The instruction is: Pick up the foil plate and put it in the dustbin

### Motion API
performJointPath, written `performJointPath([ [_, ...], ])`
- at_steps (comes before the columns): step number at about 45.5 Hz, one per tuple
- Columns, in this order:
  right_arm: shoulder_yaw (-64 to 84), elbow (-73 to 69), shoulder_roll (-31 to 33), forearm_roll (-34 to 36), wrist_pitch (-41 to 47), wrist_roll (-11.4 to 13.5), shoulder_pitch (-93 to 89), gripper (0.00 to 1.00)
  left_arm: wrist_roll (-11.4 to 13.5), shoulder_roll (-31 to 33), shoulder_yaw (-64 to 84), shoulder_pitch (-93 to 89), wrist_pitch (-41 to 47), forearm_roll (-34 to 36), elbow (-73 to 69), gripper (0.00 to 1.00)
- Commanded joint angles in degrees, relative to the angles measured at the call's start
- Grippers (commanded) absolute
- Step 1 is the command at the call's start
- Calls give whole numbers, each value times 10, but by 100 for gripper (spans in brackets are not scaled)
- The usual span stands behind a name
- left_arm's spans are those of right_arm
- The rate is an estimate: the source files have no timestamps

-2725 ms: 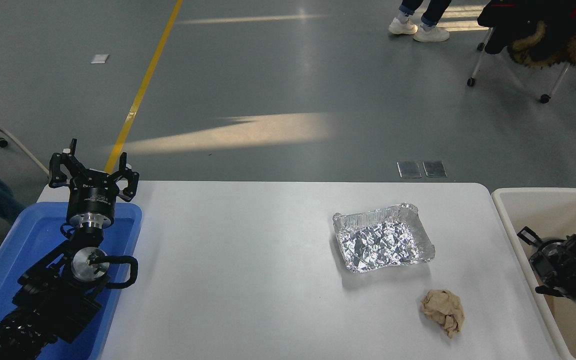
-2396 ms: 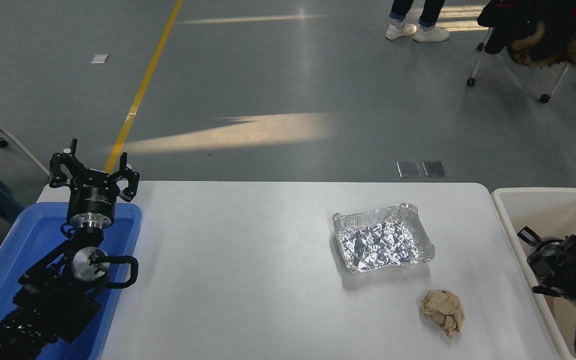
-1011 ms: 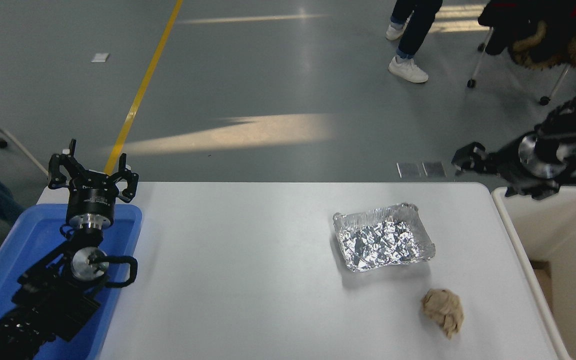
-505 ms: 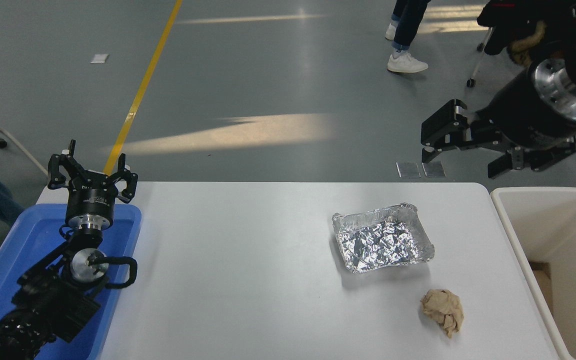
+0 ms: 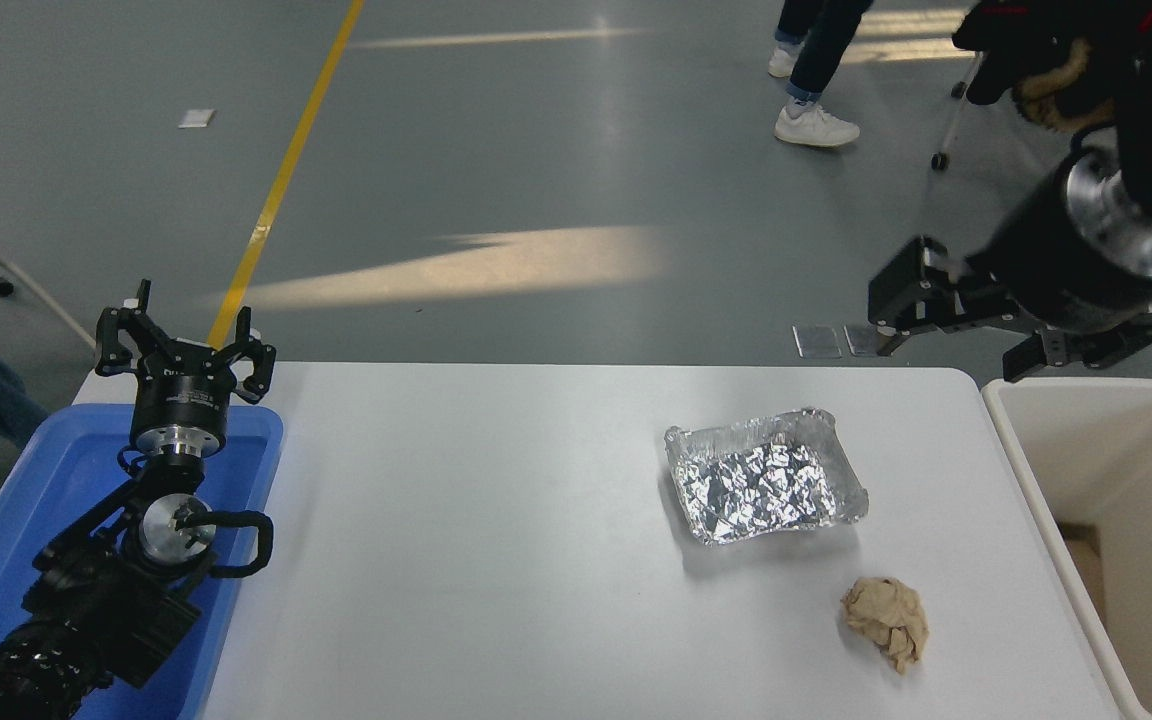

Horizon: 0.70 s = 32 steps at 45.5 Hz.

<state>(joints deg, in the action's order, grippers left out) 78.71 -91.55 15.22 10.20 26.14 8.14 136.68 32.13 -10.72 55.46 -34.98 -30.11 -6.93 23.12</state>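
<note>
Head view: right gripper (image 5: pixel 956 335), jaws wide, empty; foil plate (image 5: pixel 765 475) below them on counter (image 5: pixel 496 540), ungrasped; dustbin (image 5: pixel 1056 480) awaits.

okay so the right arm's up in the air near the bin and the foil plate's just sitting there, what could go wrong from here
1. The foil plate is thin and shallow; the right gripper, raised beyond the table's far edge with its jaws apart, could crush the rim or slip off it.
2. The crumpled paper ball lies close in front of the plate; a low approach might knock it or grab it instead.
3. The dustbin rim sits just right of the plate, so the plate could catch on it and drop outside.
</note>
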Motion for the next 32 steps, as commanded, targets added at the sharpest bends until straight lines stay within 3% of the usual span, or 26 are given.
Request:
performJointPath([
  [1,-18,83,-10,-10,-153,1,-208,91,-1,0,0,0,0,0,0,99],
  [6,-46,122,-13,-3,-176,1,-286,90,0,0,0,0,0,0,0,99],
  [10,-64,142,-15,1,-176,1,-325,95,-1,0,0,0,0,0,0,99],
  [16,-92,188,-16,22,-191,2,-398,96,0,0,0,0,0,0,0,99],
  [32,-129,347,-38,-1,-256,0,-531,93,-1,0,0,0,0,0,0,99],
])
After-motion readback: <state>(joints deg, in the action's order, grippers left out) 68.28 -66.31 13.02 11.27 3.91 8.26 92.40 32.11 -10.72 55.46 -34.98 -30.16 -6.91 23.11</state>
